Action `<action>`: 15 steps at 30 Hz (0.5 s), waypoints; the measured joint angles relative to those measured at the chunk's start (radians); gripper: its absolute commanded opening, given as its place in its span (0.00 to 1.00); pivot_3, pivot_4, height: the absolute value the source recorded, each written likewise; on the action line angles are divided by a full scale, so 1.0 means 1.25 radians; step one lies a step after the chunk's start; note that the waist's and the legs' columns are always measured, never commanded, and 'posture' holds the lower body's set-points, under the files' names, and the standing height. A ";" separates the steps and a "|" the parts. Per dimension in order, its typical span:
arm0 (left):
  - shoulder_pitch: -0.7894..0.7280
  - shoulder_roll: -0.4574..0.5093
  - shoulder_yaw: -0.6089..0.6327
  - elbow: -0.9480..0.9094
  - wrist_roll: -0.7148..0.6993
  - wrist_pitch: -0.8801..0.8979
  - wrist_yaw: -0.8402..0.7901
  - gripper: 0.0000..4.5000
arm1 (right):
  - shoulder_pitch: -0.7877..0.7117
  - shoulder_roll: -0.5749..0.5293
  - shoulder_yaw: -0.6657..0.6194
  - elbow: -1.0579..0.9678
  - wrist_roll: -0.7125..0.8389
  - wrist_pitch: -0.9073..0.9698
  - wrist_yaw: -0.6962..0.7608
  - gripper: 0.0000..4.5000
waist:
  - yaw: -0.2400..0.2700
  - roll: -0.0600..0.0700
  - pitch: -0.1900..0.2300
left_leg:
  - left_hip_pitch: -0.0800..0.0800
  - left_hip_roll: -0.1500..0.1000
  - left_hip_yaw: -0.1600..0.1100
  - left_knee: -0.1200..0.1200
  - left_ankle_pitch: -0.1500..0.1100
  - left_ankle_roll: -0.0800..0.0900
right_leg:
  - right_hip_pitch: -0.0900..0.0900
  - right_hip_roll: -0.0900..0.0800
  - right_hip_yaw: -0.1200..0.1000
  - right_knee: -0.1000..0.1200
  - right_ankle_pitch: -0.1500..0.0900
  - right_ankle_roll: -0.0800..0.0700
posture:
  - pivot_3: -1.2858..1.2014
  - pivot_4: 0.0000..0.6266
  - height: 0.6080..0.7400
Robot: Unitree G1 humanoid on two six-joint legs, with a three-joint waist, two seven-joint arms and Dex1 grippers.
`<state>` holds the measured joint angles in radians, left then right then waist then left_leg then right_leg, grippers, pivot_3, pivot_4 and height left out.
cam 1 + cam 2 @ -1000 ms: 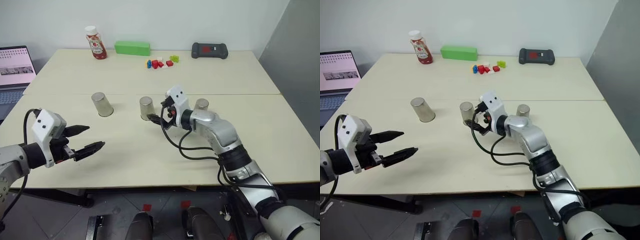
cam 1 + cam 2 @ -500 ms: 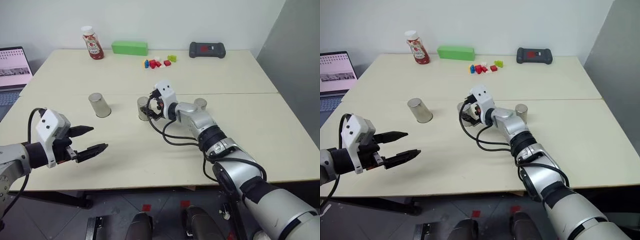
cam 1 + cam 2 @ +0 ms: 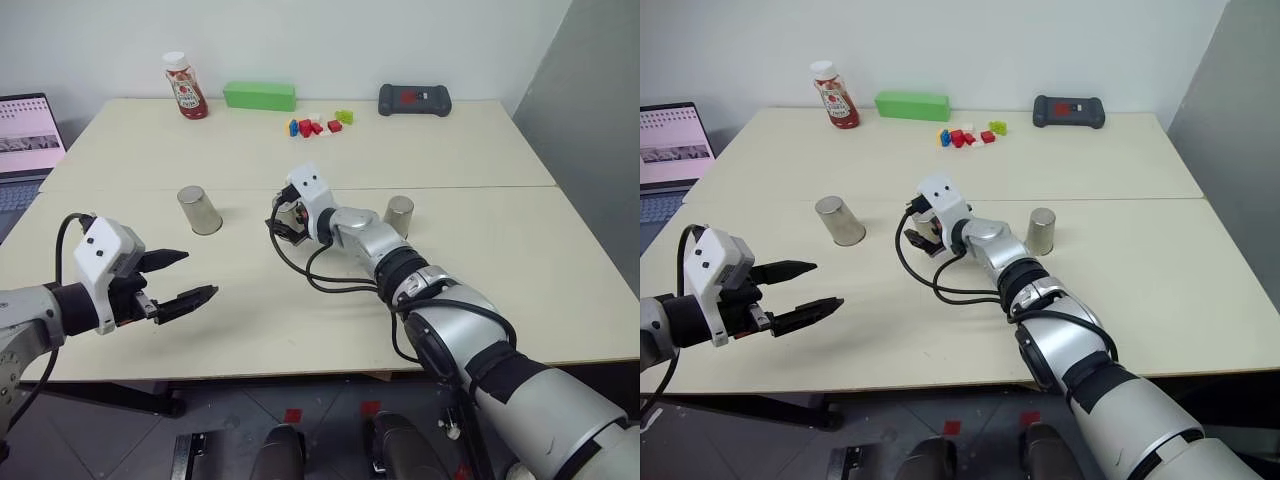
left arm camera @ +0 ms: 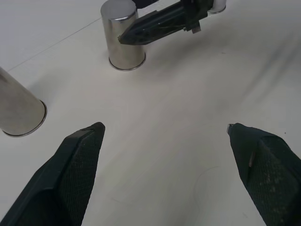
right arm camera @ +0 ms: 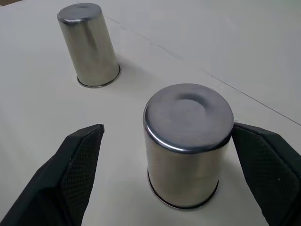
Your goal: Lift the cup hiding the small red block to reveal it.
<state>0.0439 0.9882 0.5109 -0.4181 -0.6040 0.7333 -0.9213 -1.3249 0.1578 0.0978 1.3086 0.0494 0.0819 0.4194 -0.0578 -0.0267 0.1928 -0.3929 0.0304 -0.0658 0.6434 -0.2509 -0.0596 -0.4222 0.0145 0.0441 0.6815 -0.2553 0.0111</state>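
1. Silver-grey laptop (image 3: 28, 135) sits at the far left edge, and nearer us the left gripper (image 3: 178, 280) hovers over bare tabletop (image 3: 250, 330), black fingers spread apart, holding nothing.
2. Next along, a brushed-silver tapered metal cup (image 3: 200, 210) stands upside down, untouched, well apart from both grippers.
3. Now the centre: the right gripper (image 5: 167, 141) is at the middle upturned silver cup (image 5: 187, 143), fingers wide open on either side of it. One pad (image 5: 261, 160) looks just against the wall, the other pad (image 5: 77, 162) apart from it. No grip yet!
4. Further right, a third silver cup (image 3: 398, 216) stands alone.
5. At the back: a red ketchup bottle (image 3: 186, 86), a green rectangular box (image 3: 260, 96), a cluster of mixed-colour toy bricks (image 3: 318, 125), a black handheld device (image 3: 414, 99).
6. Step in hand, by my reading: lining up on the middle cup. The small red block is presumably under one cup; which, I cannot tell.
7. Next it needs to close squarely on the cup wall, then lift straight up.
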 measured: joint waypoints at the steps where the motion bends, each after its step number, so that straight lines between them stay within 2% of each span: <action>1: 0.001 0.000 0.002 -0.003 0.000 0.001 0.003 0.98 | 0.000 0.002 0.000 0.004 -0.007 -0.005 -0.008 1.00 | 0.000 0.000 0.000 | 0.000 0.000 0.000 0.000 0.000 0.000 | 0.000 0.000 0.000 0.000 0.000 0.000 | 0.52 0.24 1.00; 2: 0.002 0.000 0.003 -0.004 0.000 0.001 0.005 0.98 | 0.000 0.002 0.000 0.006 -0.016 -0.008 -0.014 1.00 | -0.001 0.000 0.000 | 0.000 0.000 0.000 0.000 0.000 0.000 | 0.000 0.000 0.000 0.000 0.000 0.000 | 0.52 0.24 1.00; 3: 0.003 0.000 0.004 -0.005 0.000 0.001 0.008 1.00 | 0.000 0.003 0.000 0.008 -0.023 -0.011 -0.023 0.92 | -0.001 0.000 0.000 | 0.000 0.000 0.000 0.000 0.000 0.000 | 0.000 0.000 0.000 0.000 0.000 0.000 | 0.52 0.24 1.00; 6: 0.012 0.000 0.006 -0.012 0.000 0.002 0.012 1.00 | 0.000 0.004 -0.002 0.016 -0.038 -0.026 -0.048 0.79 | -0.001 0.000 0.000 | 0.000 0.000 0.000 0.000 0.000 0.000 | 0.000 0.000 0.000 0.000 0.000 0.000 | 0.52 0.24 1.00; 15: 0.012 0.000 0.008 -0.013 0.003 0.002 0.019 1.00 | 0.000 0.008 -0.072 0.021 -0.025 -0.024 -0.070 0.24 | -0.001 0.000 0.000 | 0.000 0.000 0.000 0.000 0.000 0.000 | 0.000 0.000 0.000 0.000 0.000 0.000 | 0.52 0.24 1.00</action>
<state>0.0594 0.9883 0.5203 -0.4349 -0.6000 0.7360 -0.8979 -1.3254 0.1678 0.0078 1.3343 0.0184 0.0522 0.3317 -0.0587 -0.0268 0.1928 -0.3928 0.0305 -0.0661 0.6432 -0.2509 -0.0596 -0.4221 0.0146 0.0438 0.6816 -0.2554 0.0108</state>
